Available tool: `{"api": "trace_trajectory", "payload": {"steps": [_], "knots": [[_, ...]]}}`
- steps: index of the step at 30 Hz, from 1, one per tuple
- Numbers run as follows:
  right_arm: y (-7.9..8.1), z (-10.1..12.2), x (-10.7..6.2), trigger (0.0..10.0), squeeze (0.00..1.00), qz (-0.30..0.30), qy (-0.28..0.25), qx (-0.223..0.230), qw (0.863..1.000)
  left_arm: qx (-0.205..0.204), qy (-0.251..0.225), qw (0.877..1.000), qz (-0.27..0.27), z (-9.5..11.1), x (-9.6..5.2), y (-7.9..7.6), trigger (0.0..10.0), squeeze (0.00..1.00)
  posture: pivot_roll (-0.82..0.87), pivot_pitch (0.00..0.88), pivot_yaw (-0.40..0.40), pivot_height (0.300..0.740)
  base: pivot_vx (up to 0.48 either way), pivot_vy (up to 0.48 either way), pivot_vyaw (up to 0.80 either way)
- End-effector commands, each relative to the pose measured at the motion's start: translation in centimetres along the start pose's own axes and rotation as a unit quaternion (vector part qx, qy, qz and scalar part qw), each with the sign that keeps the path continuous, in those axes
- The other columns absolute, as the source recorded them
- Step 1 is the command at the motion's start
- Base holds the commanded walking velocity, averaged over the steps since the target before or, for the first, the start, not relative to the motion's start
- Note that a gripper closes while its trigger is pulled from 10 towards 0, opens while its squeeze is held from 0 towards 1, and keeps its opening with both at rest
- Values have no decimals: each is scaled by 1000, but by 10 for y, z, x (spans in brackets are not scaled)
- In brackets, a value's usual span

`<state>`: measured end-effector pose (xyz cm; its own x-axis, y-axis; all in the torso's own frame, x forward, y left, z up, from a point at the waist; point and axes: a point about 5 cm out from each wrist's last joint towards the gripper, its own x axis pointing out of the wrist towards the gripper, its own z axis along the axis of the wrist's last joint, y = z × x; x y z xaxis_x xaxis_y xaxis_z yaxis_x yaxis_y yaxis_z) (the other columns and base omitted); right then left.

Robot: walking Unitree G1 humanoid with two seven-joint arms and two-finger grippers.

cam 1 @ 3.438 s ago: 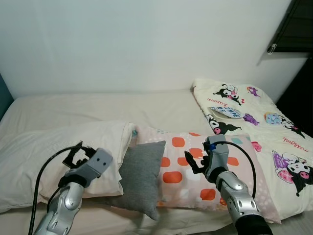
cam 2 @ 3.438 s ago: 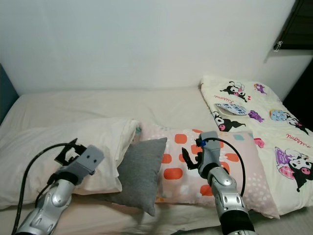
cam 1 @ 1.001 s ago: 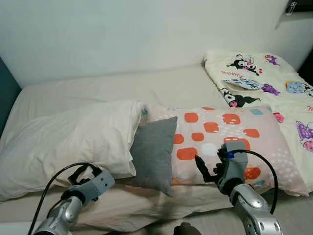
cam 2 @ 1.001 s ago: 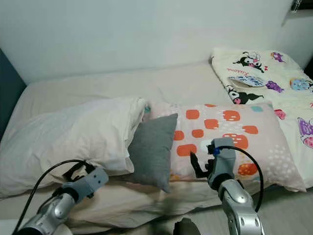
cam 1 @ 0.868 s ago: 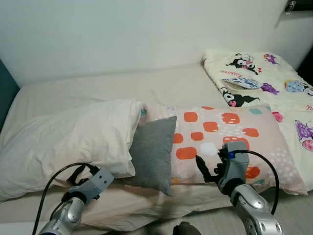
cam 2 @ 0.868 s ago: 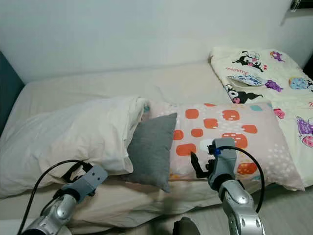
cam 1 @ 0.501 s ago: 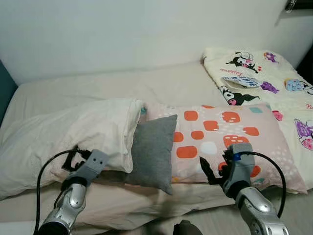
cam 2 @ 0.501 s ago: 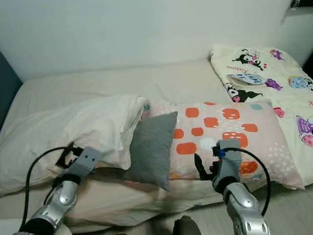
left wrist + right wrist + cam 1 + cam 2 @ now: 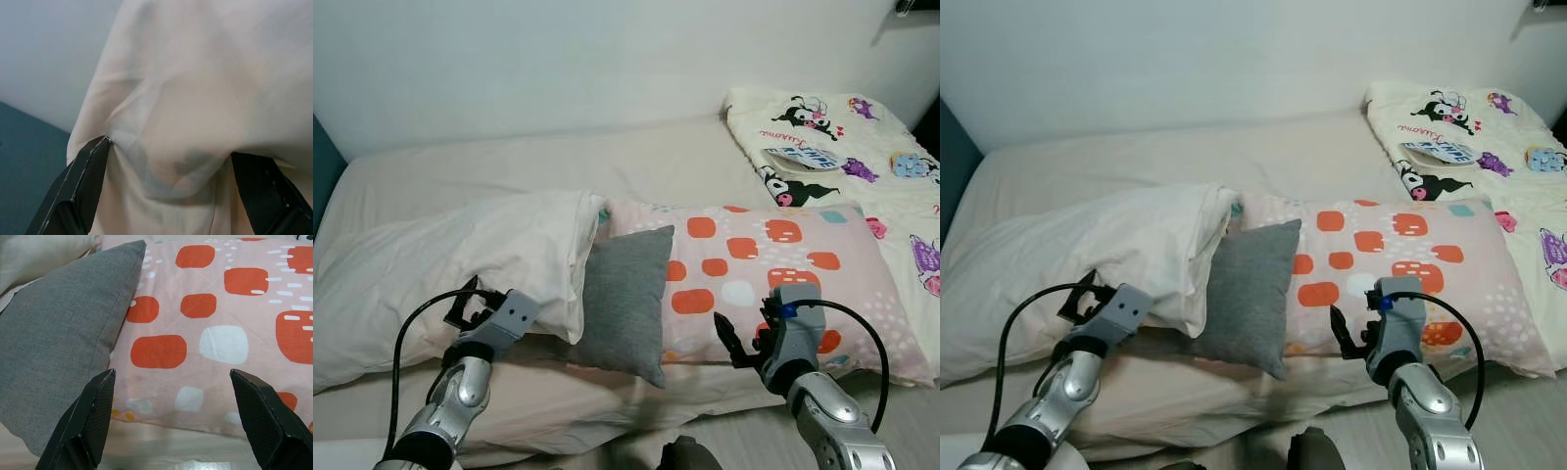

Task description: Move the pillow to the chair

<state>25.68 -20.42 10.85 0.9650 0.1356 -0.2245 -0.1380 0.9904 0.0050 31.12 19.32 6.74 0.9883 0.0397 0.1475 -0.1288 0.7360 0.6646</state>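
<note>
Three pillows lie in a row on the bed: a large cream pillow (image 9: 440, 259) on the left, a small grey pillow (image 9: 626, 299) leaning in the middle, and a pink pillow with orange squares (image 9: 773, 259) on the right. My left gripper (image 9: 468, 305) is at the cream pillow's near edge, open, with cream cloth (image 9: 181, 122) bulging between its fingers. In front of the pink pillow's near edge my right gripper (image 9: 736, 341) is held open, nothing between its fingers (image 9: 88, 421); it faces the seam between grey pillow (image 9: 58, 328) and pink pillow (image 9: 220, 333).
A cream blanket with cartoon figures (image 9: 842, 147) covers the bed's right end. The bare beige sheet (image 9: 558, 166) runs back to a white wall. A teal panel (image 9: 321, 181) stands at the far left. Pale floor (image 9: 724, 441) shows below the bed's near edge.
My left gripper has come down to the cream pillow's near edge. The right gripper has also come down. The camera has shifted a little.
</note>
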Motion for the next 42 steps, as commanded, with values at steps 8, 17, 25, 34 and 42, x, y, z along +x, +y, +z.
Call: {"api": "trace_trajectory", "payload": {"steps": [8, 17, 25, 34, 42], "knots": [[1, 1, -2, 10000, 0, 7, 2, -1, 1000, -78, 13, 997, -7, 13, 15, -7, 0, 0, -118, 190, -2, 661, 0, 0, 0], [1, 3, 0, 10000, 0, 5, 0, -4, 1000, -76, 13, 997, -24, 18, 21, -12, 0, 0, -130, 180, 2, 661, 0, 0, 0], [1, 4, 2, 10000, 0, 7, -1, -6, 1000, -85, 20, 996, -27, 16, 23, -11, 0, 0, -131, 174, -3, 661, 0, 0, 0], [3, 4, 6, 10000, 0, 12, -5, -6, 1000, -104, 28, 994, -22, 13, 24, -6, 0, 0, -122, 148, -2, 661, 0, 0, 0], [9, 11, 17, 10000, 0, 39, -28, 3, 999, -165, 2, 985, 57, 20, 40, 33, 0, 0, -85, 100, -4, 671, 0, 0, 0]]}}
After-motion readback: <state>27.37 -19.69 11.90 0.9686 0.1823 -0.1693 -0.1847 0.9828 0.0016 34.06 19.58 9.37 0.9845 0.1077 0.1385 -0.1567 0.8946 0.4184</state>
